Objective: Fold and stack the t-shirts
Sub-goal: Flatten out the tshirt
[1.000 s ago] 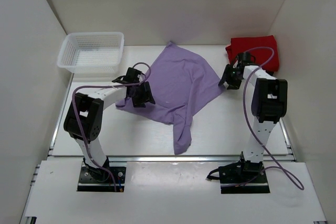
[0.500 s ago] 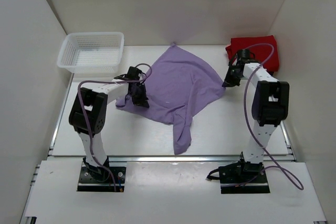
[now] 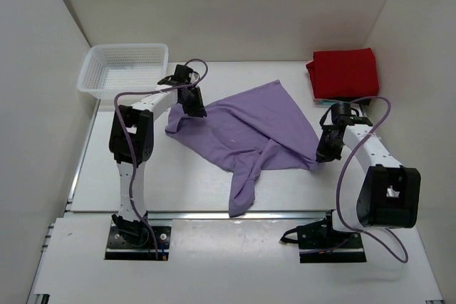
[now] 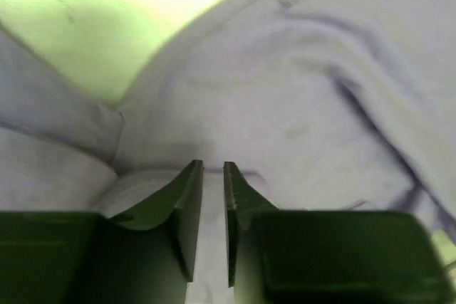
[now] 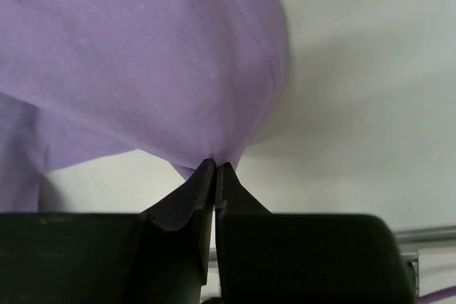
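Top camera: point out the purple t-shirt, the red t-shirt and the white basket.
purple t-shirt (image 3: 256, 122), top view, flat middle of the cloth.
red t-shirt (image 3: 344, 72), top view, middle of its upper face.
white mesh basket (image 3: 121, 90), top view, on its near wall.

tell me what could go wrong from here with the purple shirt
1. The right gripper pinches only the very edge of the purple t-shirt; a pull could slip it free.
2. The left gripper shows a slight gap at its tips with no cloth between them, so that side is loose.
3. One end trails toward the near edge of the table and may drag or fold crooked.
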